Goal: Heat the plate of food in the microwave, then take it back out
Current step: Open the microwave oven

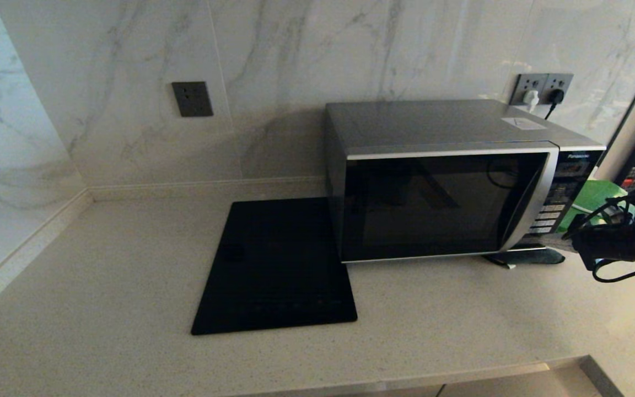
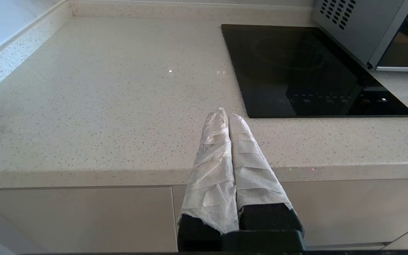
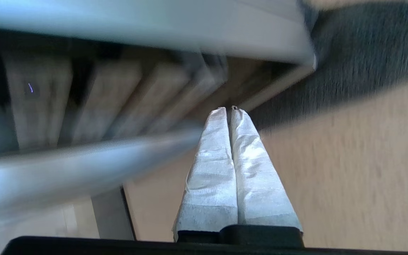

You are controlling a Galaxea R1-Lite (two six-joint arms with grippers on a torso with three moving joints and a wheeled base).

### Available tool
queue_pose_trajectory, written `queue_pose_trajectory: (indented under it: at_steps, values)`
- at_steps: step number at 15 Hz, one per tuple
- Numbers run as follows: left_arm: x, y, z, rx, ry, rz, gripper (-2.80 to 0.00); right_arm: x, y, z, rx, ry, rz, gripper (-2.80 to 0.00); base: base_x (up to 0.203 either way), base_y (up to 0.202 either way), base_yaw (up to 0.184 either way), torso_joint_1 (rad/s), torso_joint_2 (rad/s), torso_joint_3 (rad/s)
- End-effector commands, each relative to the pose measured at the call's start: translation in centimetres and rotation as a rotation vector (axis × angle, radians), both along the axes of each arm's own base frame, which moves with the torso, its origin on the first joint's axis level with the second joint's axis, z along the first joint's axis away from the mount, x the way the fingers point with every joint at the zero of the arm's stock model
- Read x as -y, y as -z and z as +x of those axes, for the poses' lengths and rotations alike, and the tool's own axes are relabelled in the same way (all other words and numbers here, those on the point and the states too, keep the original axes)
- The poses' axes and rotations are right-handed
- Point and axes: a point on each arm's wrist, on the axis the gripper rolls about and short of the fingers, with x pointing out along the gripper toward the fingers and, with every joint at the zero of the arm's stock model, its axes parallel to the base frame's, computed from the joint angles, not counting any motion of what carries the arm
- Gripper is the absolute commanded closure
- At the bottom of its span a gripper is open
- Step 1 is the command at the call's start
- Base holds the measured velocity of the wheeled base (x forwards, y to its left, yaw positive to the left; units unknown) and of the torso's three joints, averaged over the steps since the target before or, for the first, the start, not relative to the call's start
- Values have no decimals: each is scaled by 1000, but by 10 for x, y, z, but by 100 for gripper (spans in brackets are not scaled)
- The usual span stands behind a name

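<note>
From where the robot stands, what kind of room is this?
Most likely a home kitchen. A silver microwave with its door shut stands on a pale speckled countertop, a flat black cooktop lies beside it, and marble-look wall tiles carry wall sockets.

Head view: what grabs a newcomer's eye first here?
The silver-grey microwave, door closed, stands against the marble wall toward the right of the counter, with the flat black cooktop close by its left side. The right hand, fingers shut and empty, is close to the microwave's button panel at its lower right corner. The left hand, also shut, hangs off the counter's front edge.
</note>
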Motion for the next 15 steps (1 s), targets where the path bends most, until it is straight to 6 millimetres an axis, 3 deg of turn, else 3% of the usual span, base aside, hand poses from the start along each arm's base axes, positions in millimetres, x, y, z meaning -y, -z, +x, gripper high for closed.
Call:
queue_pose_trajectory:
  at_steps: [1,15]
  values:
    - [0,0,0,1,0,-1,0,-2,9,6,-8,2,4,0,0,0,0,0,0,0]
    - [0,0,0,1,-2,-1,0,-4,12,15,-10,14,-13,0,0,0,0,0,0,0]
